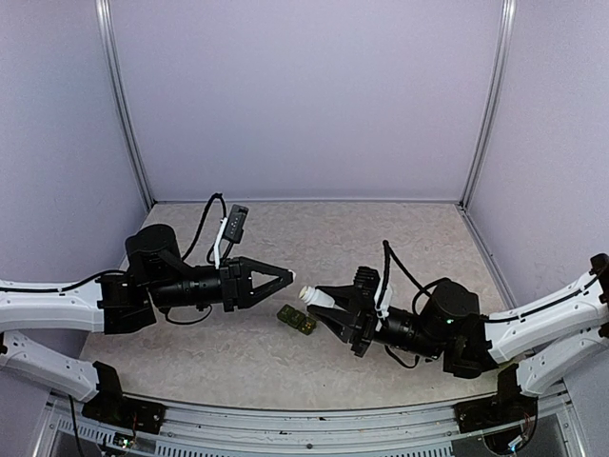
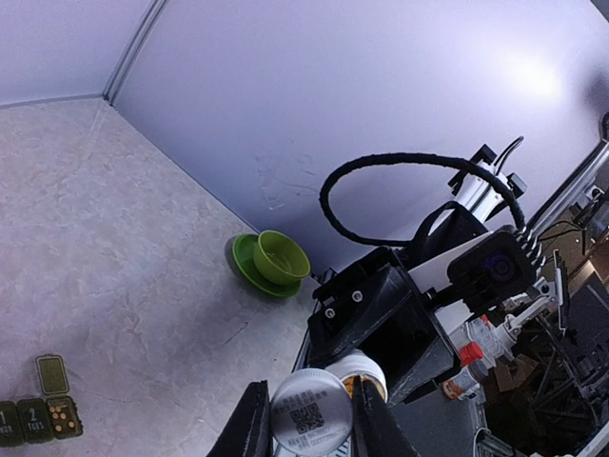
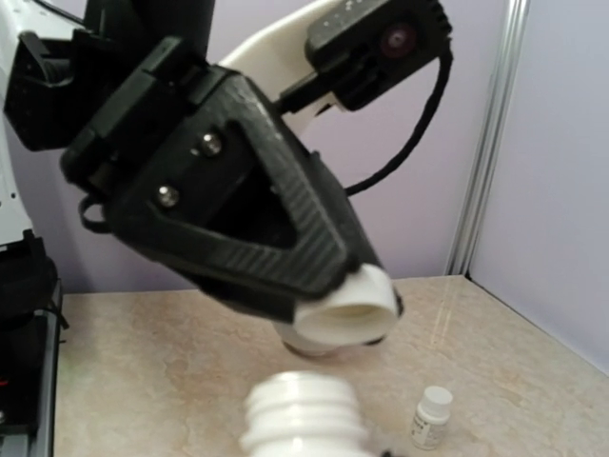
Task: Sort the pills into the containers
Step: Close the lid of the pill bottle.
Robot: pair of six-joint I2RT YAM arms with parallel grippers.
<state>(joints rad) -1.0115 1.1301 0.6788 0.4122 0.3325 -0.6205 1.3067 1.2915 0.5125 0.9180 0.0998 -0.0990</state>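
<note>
Gripping white round cap (image 2: 311,412) — left gripper (image 1: 285,277) clenched | right gripper (image 1: 322,301) clamping white threaded plastic bottle (image 3: 304,419) | green pill organiser (image 1: 297,319) — toward table's (image 1: 381,238) near edge

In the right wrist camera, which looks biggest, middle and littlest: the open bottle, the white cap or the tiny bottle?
1. open bottle, but it is nearest the camera, so its lead over the cap is unsure.
2. white cap.
3. tiny bottle, clearly smallest-looking, standing farther back.
</note>
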